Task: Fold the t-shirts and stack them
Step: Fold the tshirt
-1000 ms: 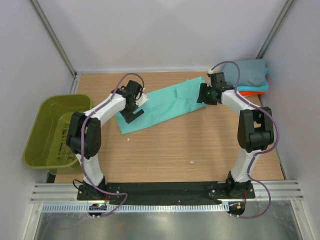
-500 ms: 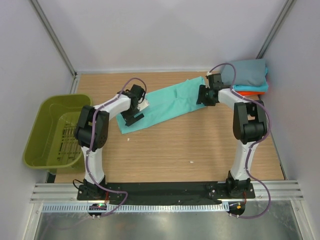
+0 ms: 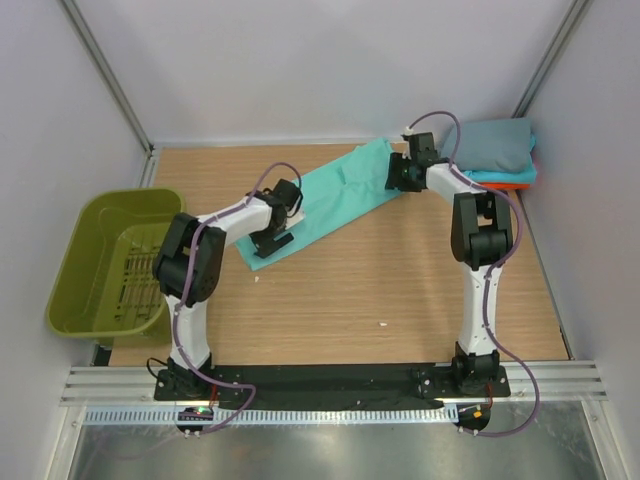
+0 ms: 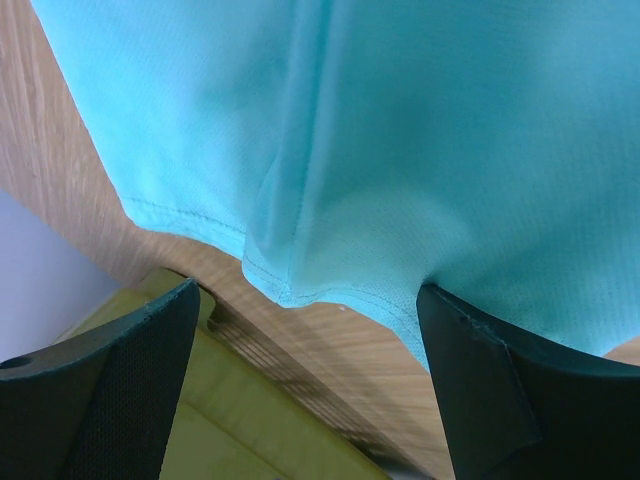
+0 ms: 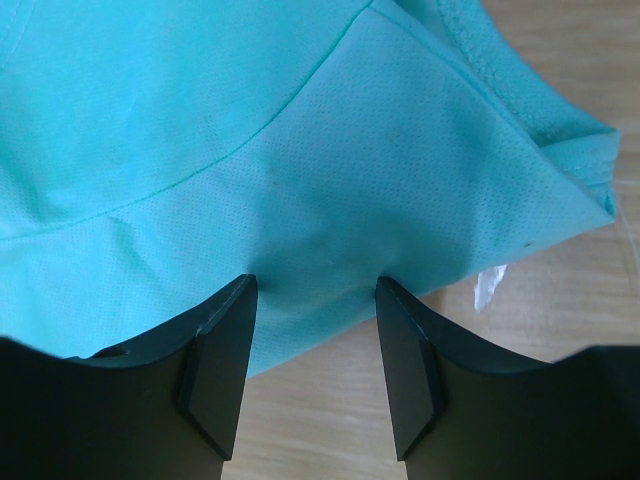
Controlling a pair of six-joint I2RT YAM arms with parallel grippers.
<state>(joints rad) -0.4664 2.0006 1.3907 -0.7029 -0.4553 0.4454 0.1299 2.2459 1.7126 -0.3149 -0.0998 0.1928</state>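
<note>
We see olive basket (image 3: 100, 260) far left, unused. Left gripper (image 3: 271, 240), jaws wide and gripping nothing, straddles the near hem of mint t-shirt (image 3: 335, 195), which lies diagonally on the table (image 3: 380, 290). We judge it is lining up a grab. Right gripper (image 3: 398, 176), half-closed, presses on the far end, probably for tension, just beside folded stack (image 3: 497, 148).

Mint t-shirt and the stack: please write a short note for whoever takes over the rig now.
Left gripper: open, over the left end of the mint t-shirt.
Right gripper: jaws partly apart, tips on its right end; grip unclear.
Done: grey t-shirt lies on top of a folded stack, far right corner.
To do: finish folding the mint one, put it on the stack.
</note>
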